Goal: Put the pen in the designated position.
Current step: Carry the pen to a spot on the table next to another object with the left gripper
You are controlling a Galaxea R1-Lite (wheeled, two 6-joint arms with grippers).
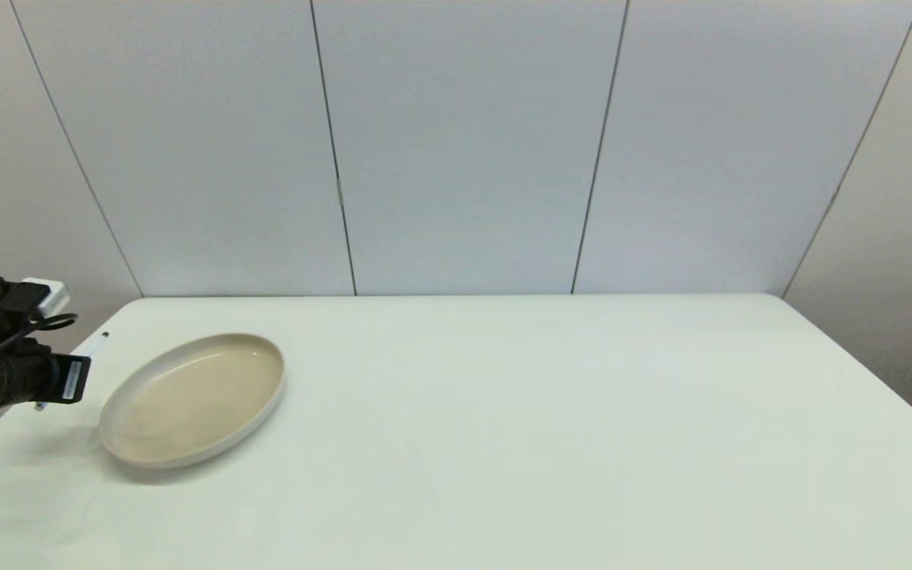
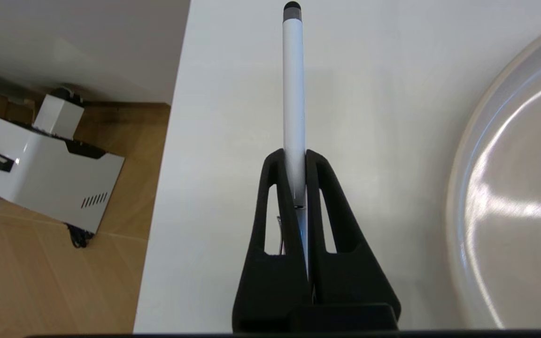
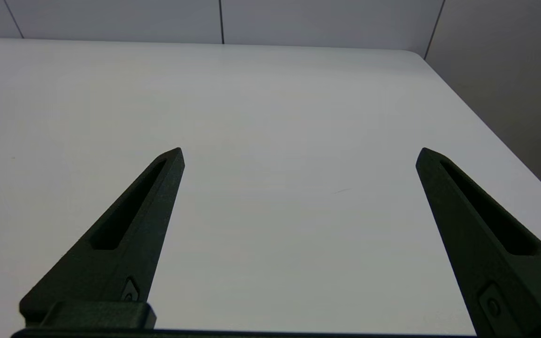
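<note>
We have the pen (image 2: pixel 294 94) pinched in our left gripper (image 2: pixel 294 157) at the table's (image 1: pixel 503 412) left edge beside the dish (image 1: pixel 193 398), seemingly off the surface, our right gripper (image 3: pixel 298 152) spread empty, so placing it remains.

Beige dish (image 1: pixel 193 398) on white table (image 1: pixel 551 443)

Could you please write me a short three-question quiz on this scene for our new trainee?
1. True or false: the left gripper is shut on the pen.
2. The dish holds: A) the pen, B) nothing, C) a cup.
3. How do the right gripper's fingers stand?

Key: 1 true. 2 B. 3 Wide open, over bare table, holding nothing.
</note>
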